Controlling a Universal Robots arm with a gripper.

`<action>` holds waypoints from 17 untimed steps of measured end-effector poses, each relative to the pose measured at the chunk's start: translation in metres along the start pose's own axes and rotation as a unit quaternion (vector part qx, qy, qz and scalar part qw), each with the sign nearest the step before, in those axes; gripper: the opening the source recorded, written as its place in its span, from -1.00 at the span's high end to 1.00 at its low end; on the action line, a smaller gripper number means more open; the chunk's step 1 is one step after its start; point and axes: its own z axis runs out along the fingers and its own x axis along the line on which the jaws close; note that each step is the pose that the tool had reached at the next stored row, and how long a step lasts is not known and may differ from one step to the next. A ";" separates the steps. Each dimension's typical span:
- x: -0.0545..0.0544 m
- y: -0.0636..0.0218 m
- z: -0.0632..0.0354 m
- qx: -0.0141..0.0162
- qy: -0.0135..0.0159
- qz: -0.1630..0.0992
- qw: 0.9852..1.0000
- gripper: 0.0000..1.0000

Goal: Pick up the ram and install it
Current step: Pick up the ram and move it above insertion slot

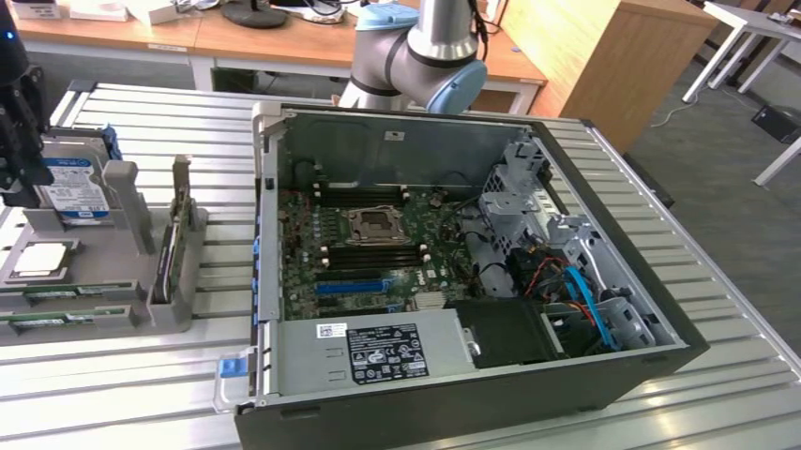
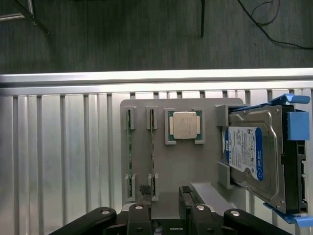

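Over the grey holder [image 2: 188, 166], downward-facing end effector [image 2: 166, 197], fingers apart, perhaps nearest the ram [image 2: 152, 152].

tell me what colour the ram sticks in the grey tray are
Green; the ram sticks show it best in the exterior view, in the grey tray.

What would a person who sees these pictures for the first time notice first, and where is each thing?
The open computer case stands out first, in the middle of the slatted metal table with its motherboard exposed. At the exterior view's left sits a grey holder carrying a hard drive, a processor and two green ram sticks. The open gripper hovers over this holder, close to the ram sticks.
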 end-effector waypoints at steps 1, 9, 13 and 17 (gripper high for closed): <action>0.000 0.0000 0.0002 0.000 0.000 0.000 1.000 0.29; 0.000 -0.0004 0.0080 0.000 0.000 -0.002 1.000 0.29; 0.000 -0.0006 0.0137 0.000 0.000 -0.002 1.000 0.29; 0.000 -0.0008 0.0195 0.000 0.000 -0.003 1.000 0.29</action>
